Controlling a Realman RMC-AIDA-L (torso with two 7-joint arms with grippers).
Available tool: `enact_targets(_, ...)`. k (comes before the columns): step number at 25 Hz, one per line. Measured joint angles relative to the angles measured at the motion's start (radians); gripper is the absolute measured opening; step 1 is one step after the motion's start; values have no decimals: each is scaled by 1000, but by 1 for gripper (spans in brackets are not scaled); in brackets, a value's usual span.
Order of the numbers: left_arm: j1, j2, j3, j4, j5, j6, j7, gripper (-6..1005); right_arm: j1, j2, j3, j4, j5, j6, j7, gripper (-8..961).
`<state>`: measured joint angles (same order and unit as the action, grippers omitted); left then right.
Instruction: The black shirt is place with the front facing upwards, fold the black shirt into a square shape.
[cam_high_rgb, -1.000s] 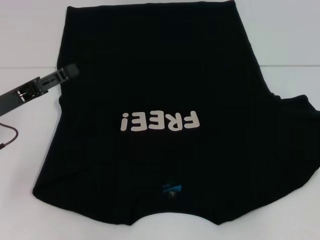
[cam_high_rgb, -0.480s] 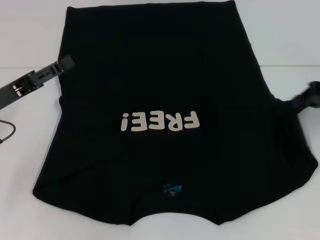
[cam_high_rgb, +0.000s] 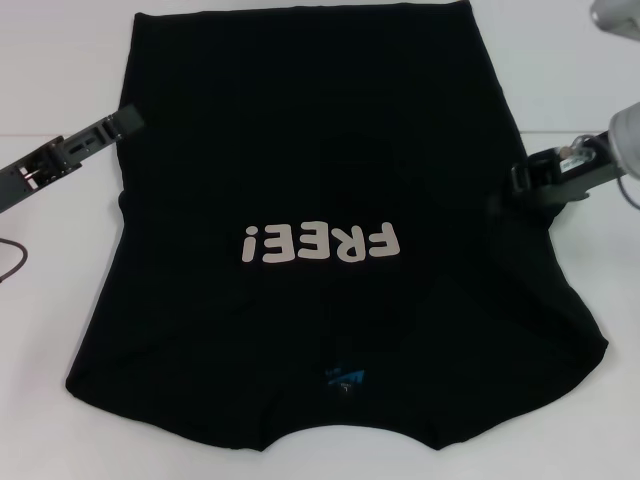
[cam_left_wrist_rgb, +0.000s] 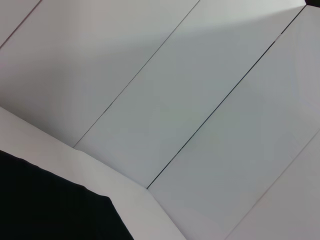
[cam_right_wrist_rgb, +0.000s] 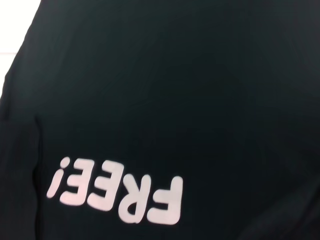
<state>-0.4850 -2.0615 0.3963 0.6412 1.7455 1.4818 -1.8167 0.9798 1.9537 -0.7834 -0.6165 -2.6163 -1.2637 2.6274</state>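
jaws on both sides: i cannot tell their state. left gripper (cam_high_rgb: 128, 121) and right gripper (cam_high_rgb: 520, 180) flank the black shirt (cam_high_rgb: 320, 150), lying print-up on the bench (cam_high_rgb: 60, 70); both sleeves look folded in, body folds remain

The black shirt (cam_high_rgb: 310, 190) covers most of the counter (cam_high_rgb: 60, 70), leaving bare strips along its left and right sides. The left end effector (cam_high_rgb: 128, 121) sits at the shirt's left edge, and the right end effector (cam_high_rgb: 520, 180) at its right edge. A thin cable (cam_high_rgb: 12, 262) hangs from the left arm above the left strip.
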Motion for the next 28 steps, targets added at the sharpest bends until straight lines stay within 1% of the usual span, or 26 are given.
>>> enact_targets(5,2,2,-1,0,0,-3,-10,779,4,3,-2,35,8,2,-39,44)
enact_targets(8,2,5,-1,0,0,-2,-12,779,-4,2,-3,35,8,-13,-53,129)
enact_targets(11,7,16,3,1,12,-1,-52,778,-24,-7,16,22,27,-27,-57,214)
enact_targets(12,11,21,4,5,22,0,-78,778,-38,-15,31,13,41,-32,-58,262)
enact_targets(14,18,34,6,22,70,17,-164,778,-70,-38,67,0,101,-44,-63,359)
enact_targets(16,27,53,-1,58,153,76,-299,778,-100,-70,89,-3,177,-63,-69,456)
enact_targets(18,33,64,-4,94,220,132,-400,778,-121,-100,95,-1,240,-83,-72,485)
enact_targets(20,42,74,-10,137,305,190,-499,778,-132,-119,96,-1,269,-100,-68,515)
enact_targets(22,48,78,-29,166,397,234,-571,778,-138,-132,98,-3,276,-114,-62,544)
enact_targets(24,53,79,-58,177,471,251,-604,778,-139,-139,98,-2,277,-117,-59,573)
enact_targets(27,69,77,-94,177,523,251,-619,778,-141,-141,98,1,275,-120,-59,617)
enact_targets(28,76,76,-99,177,533,249,-622,778,-141,-140,98,2,274,-119,-60,617)
